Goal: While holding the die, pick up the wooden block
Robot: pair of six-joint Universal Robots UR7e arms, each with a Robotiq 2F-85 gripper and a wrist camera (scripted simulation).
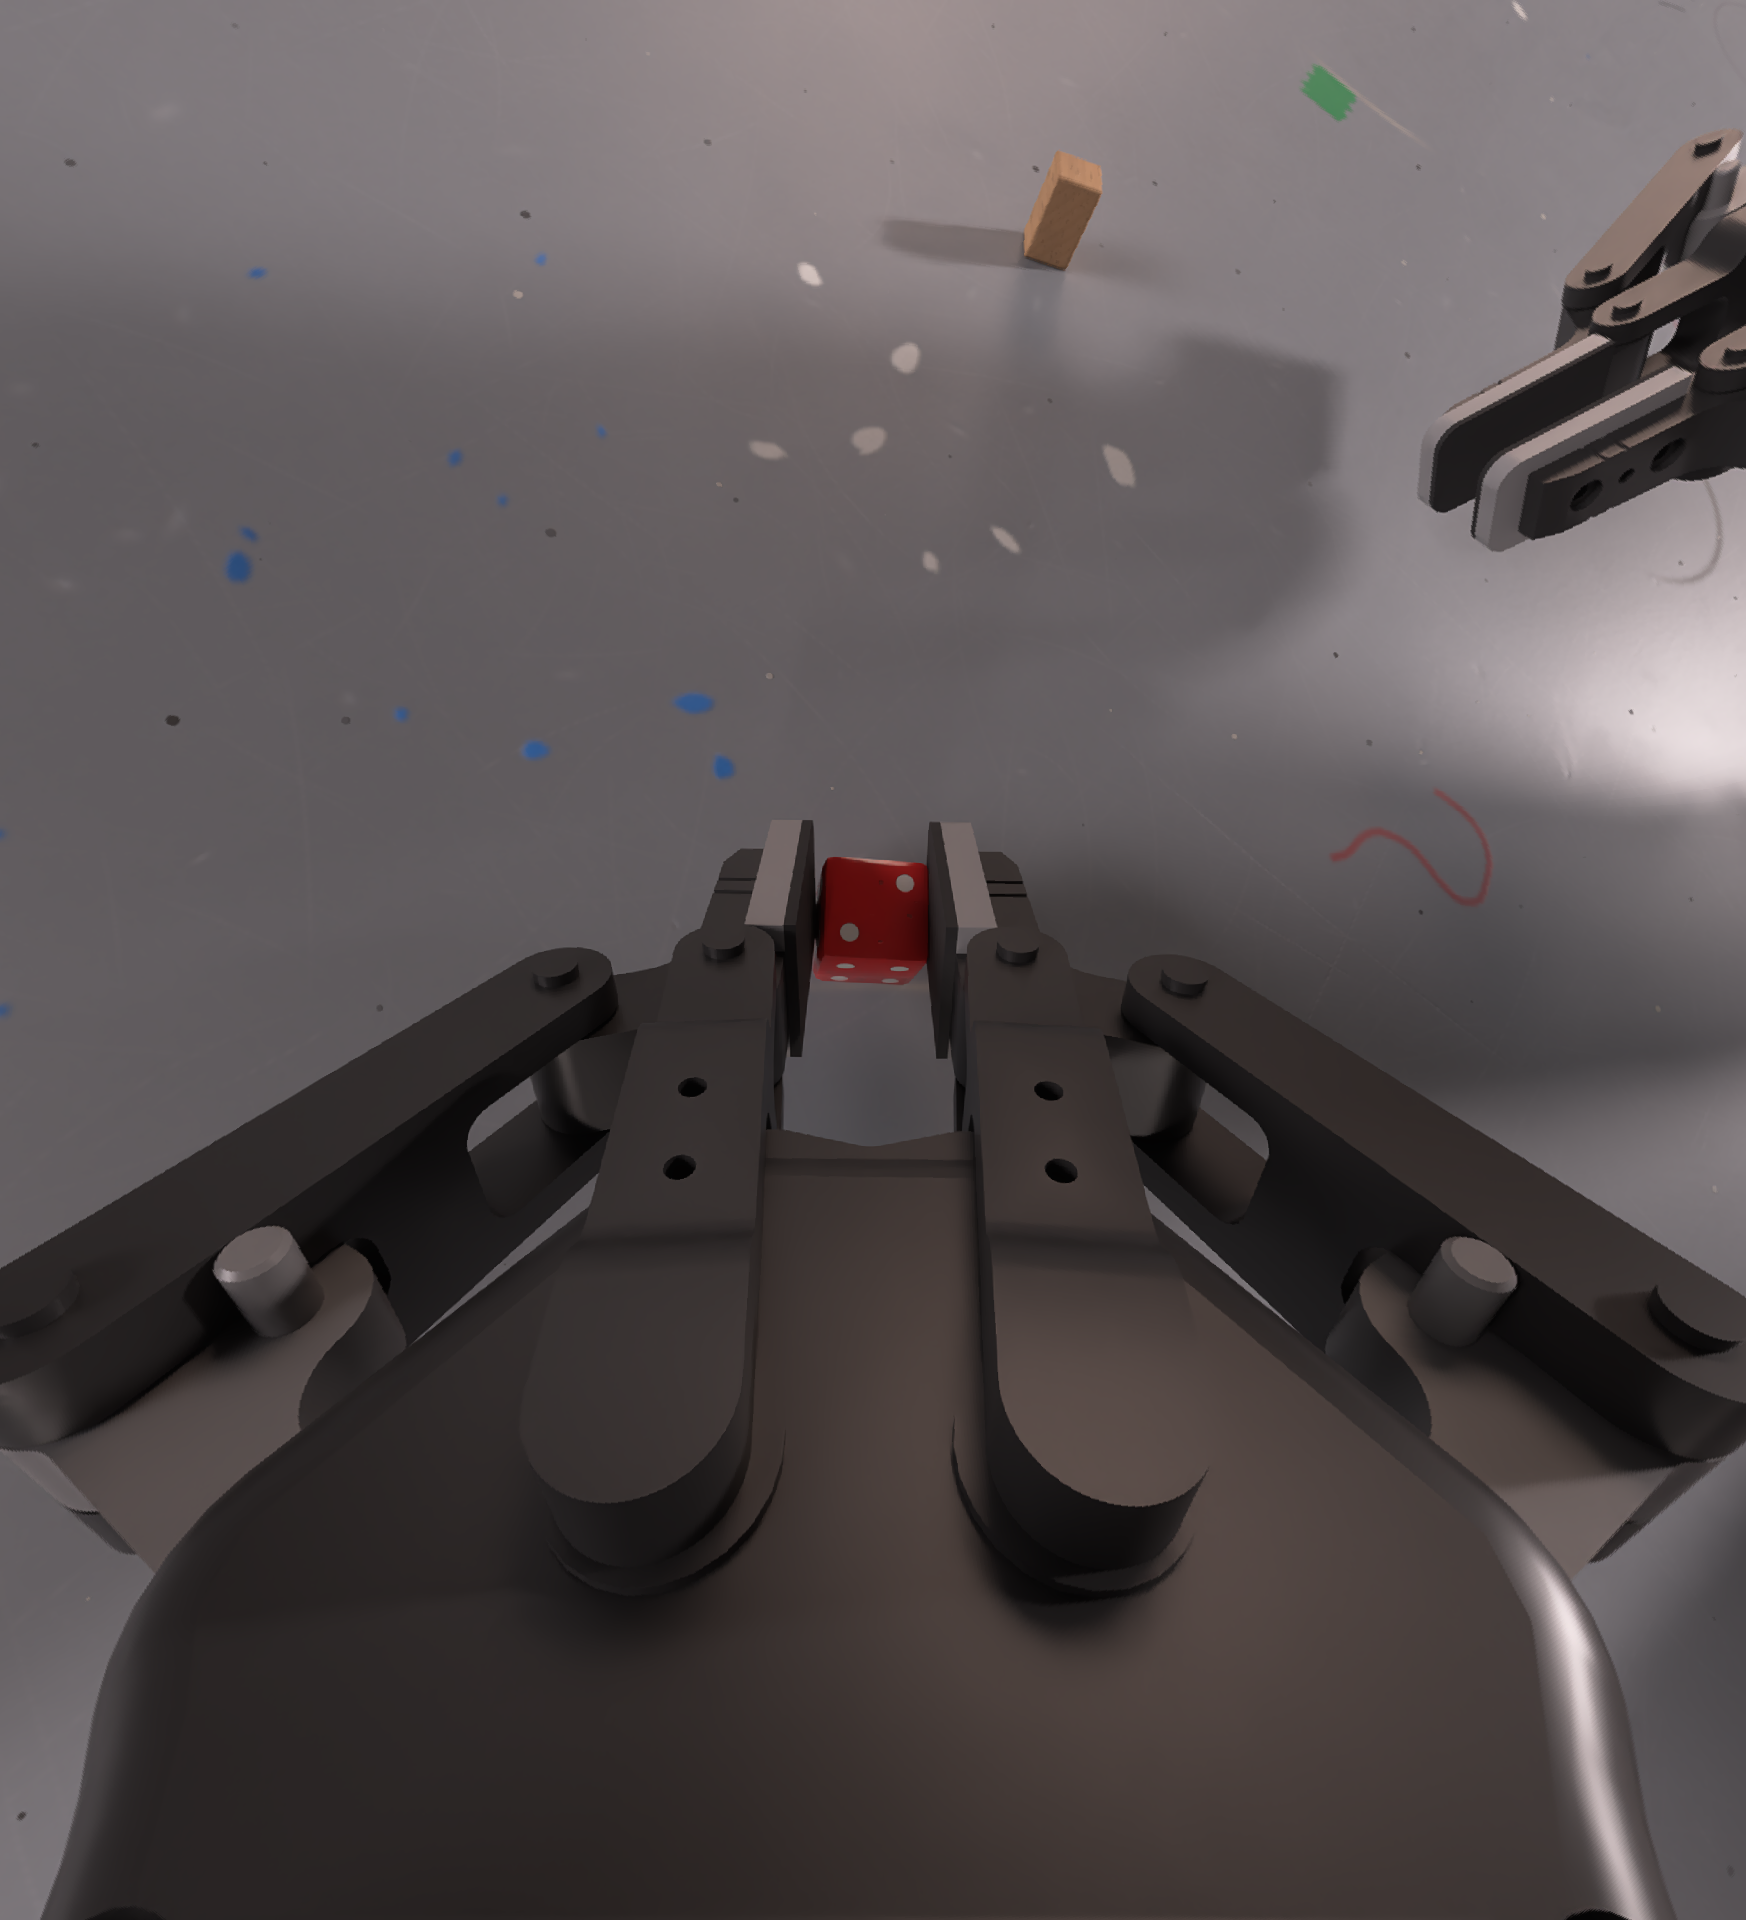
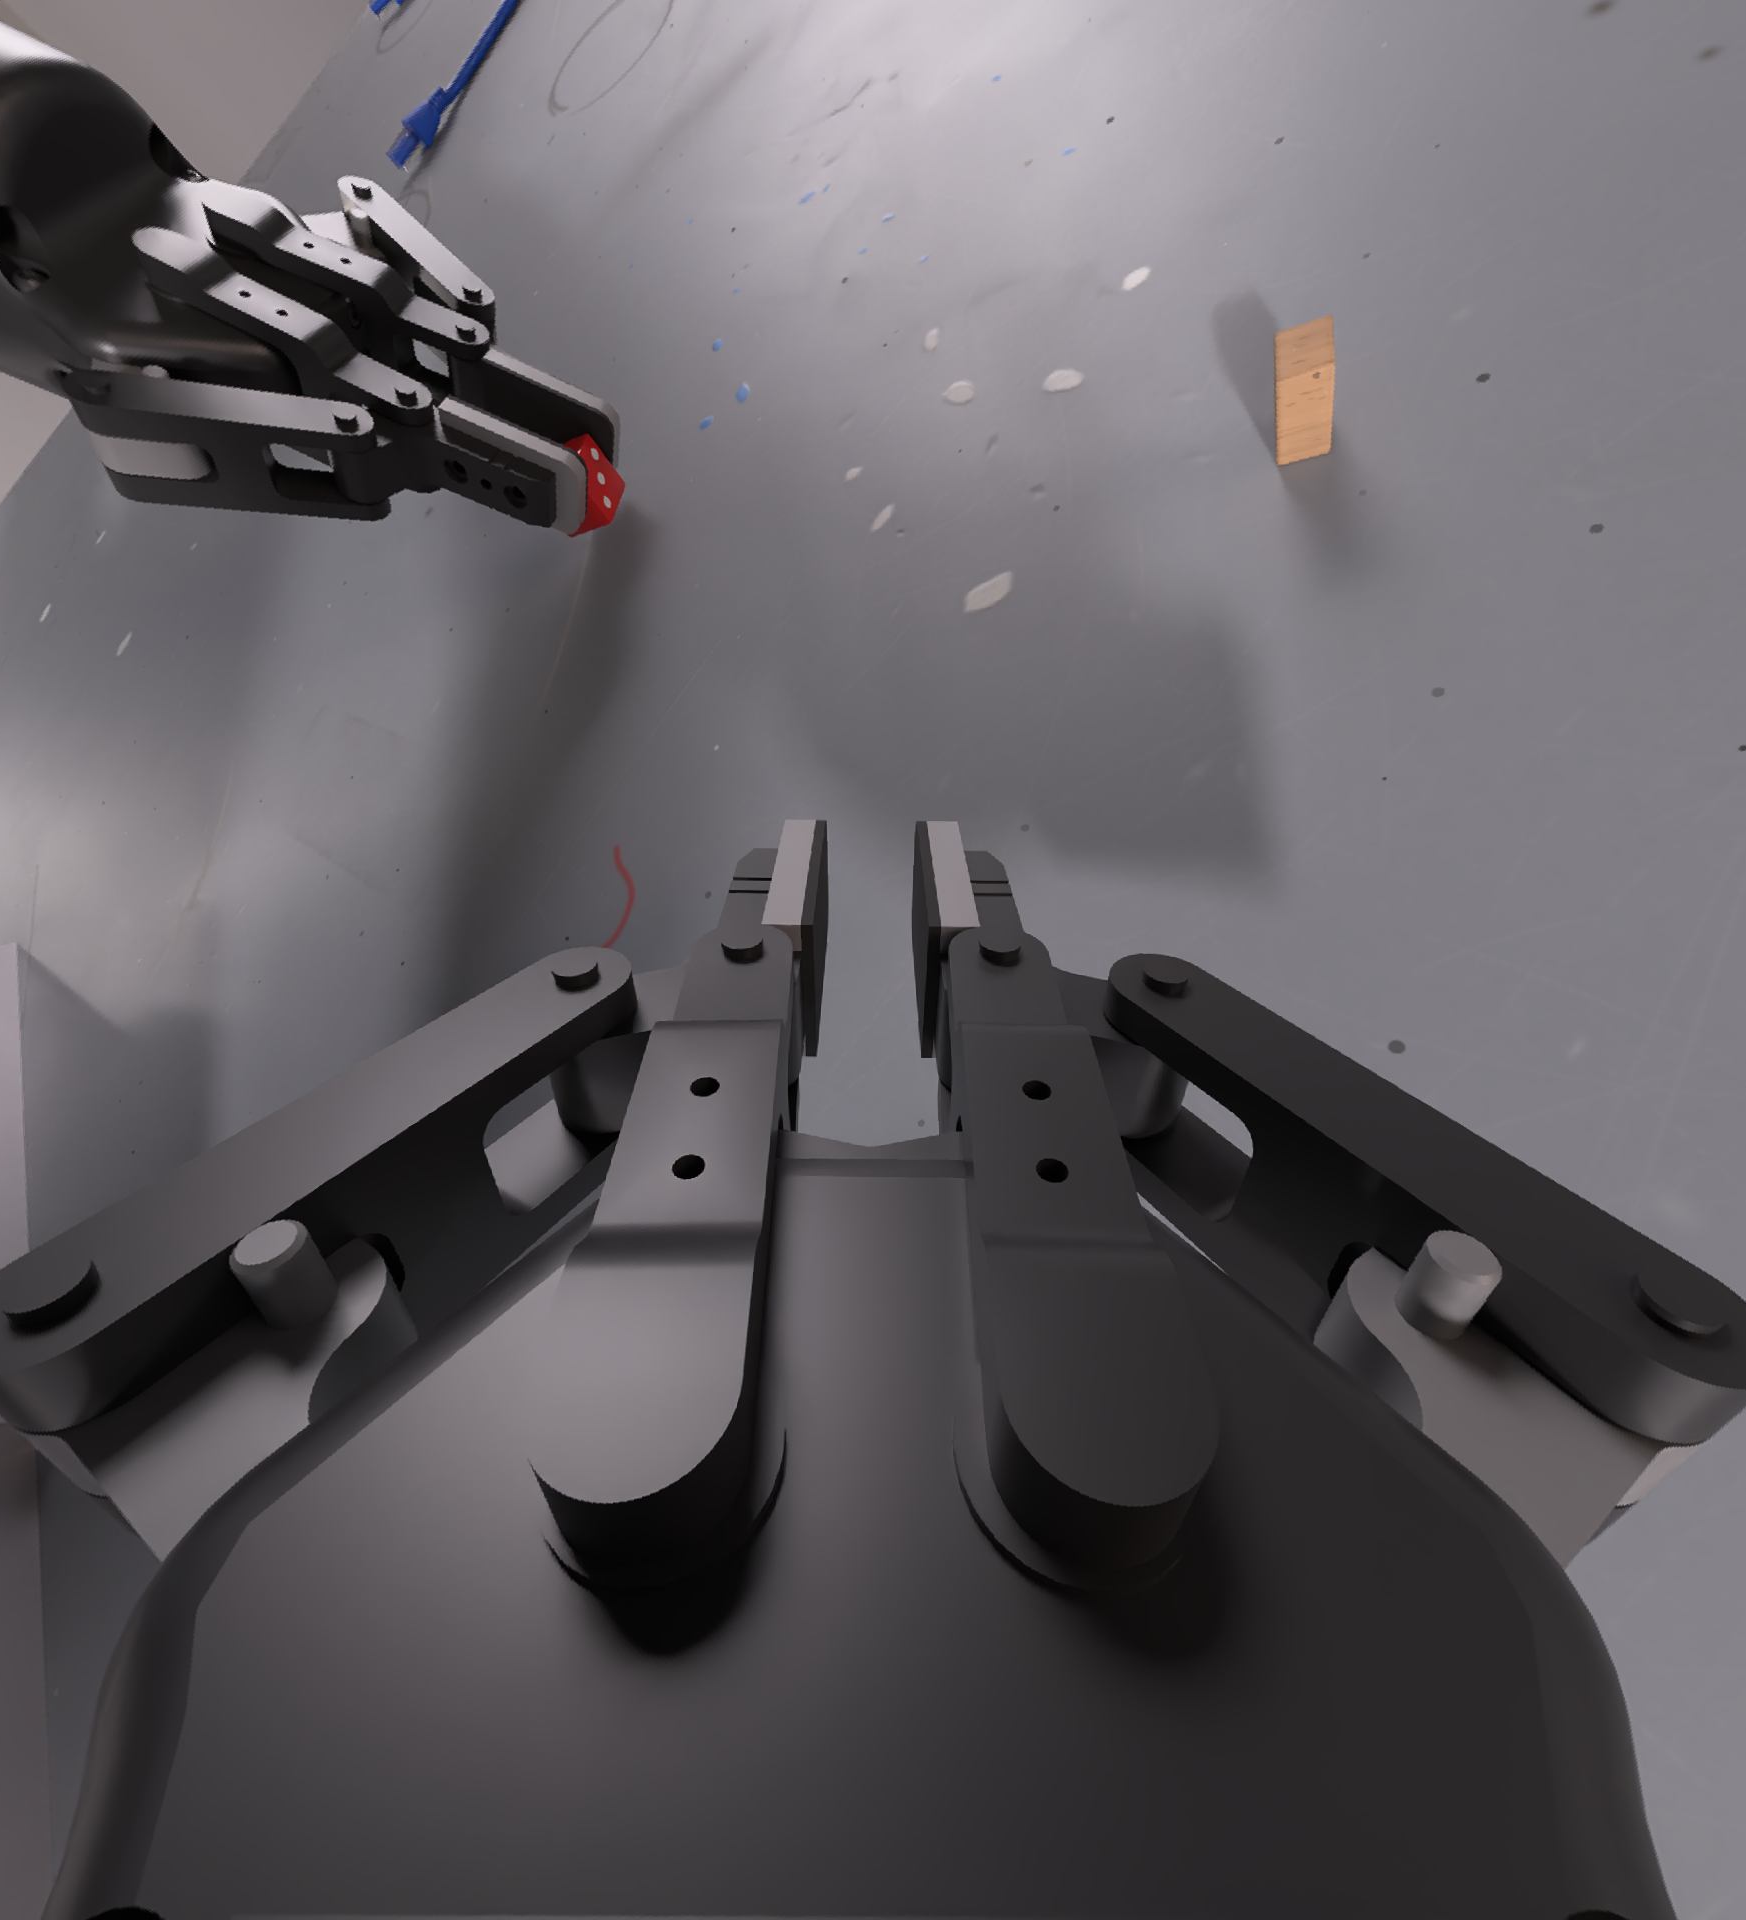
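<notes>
left gripper point(image 1: 870, 920) fingers clamped on red die point(image 1: 871, 921), right gripper point(image 2: 870, 883) fingers narrowly apart, empty, wooden block point(image 2: 1304, 390) upright on desk point(image 2: 1471, 831), unobstructed, red string point(image 1: 1420, 857) nearby

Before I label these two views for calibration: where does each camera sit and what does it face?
Left wrist view: on the left gripper, looking along its fingers, shut on the red die, over the grey table.
Right wrist view: on the right gripper, fingers slightly apart, empty, facing the table.
Shared: wooden block, die, and each other's gripper.
</notes>
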